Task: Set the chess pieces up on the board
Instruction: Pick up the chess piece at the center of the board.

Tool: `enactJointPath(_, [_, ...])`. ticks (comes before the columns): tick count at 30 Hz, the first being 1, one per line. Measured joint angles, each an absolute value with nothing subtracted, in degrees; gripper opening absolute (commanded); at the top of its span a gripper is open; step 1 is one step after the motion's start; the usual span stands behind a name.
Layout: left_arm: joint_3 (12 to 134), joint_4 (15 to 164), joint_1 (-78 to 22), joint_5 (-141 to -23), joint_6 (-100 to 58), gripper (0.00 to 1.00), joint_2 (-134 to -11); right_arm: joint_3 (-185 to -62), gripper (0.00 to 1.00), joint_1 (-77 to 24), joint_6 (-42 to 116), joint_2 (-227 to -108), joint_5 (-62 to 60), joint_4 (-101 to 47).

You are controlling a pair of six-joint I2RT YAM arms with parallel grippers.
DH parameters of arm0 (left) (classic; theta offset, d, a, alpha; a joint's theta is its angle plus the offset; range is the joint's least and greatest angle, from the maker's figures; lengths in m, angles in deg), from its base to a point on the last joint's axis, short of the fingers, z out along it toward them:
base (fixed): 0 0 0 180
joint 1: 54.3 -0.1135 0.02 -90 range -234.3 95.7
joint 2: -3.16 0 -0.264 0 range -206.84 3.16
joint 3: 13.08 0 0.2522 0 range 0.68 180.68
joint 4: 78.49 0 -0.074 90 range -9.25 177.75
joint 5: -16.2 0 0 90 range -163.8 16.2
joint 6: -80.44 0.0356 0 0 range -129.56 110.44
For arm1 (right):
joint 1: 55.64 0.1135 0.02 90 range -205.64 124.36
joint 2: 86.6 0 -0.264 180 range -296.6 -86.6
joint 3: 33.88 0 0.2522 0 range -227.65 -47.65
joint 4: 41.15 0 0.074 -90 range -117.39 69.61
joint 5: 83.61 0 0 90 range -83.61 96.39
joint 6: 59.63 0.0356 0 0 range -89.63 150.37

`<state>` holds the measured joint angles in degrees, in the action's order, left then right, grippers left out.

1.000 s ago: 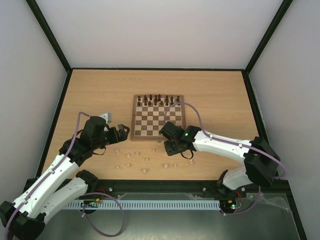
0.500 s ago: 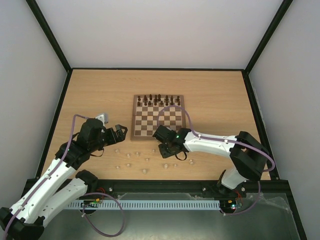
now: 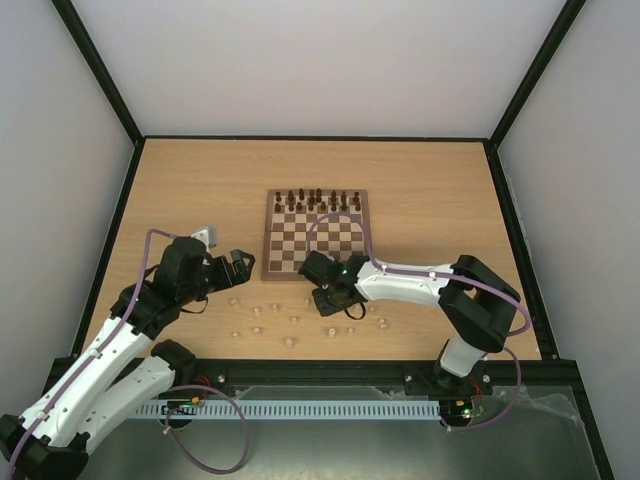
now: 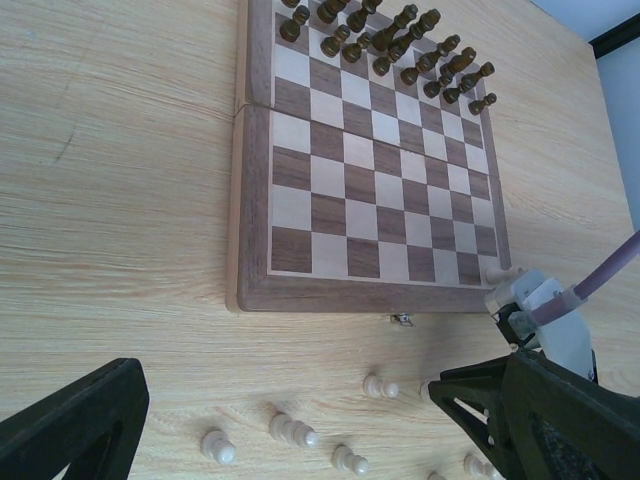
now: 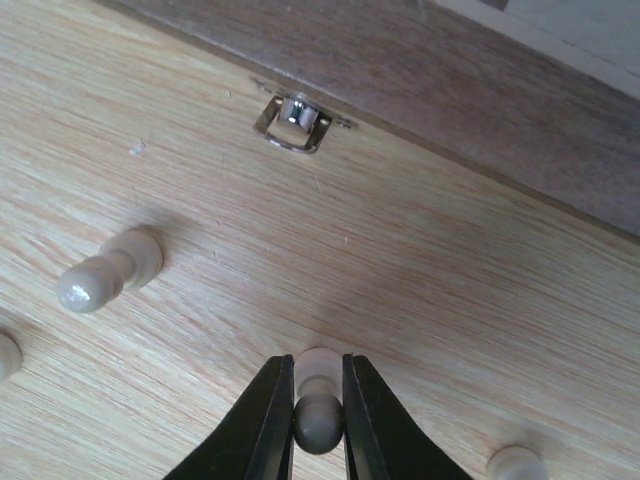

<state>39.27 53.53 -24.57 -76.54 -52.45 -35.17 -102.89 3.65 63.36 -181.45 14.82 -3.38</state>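
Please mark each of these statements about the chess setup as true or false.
1. The right gripper is shut on a pale piece. True.
2. The left gripper holds a piece. False: it is open and empty.
3. The dark pieces stand on the far rows of the board. True.
4. Pale pieces fill the board's near rows. False: those rows are not filled; scattered pale pieces lie on the table.

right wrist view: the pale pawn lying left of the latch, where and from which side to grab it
Probably best to take the pale pawn at its narrow neck, between round head and wider base, coming straight down and closing across its length. It lies flat on the table, so only its flanks are free.
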Motion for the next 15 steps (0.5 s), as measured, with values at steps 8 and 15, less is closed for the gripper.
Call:
enactJointPath(8, [39.3,53.4,-24.6,-76.5,-52.4,0.99,-35.2,-104.1,0.07,3.6,63.1,-181.3,15.7,-2.6])
enactJointPath(15, [39.3,53.4,-24.6,-76.6,-52.4,1.00,-35.3,-113.4,0.06,2.6,61.4,-179.3,19.2,3.8])
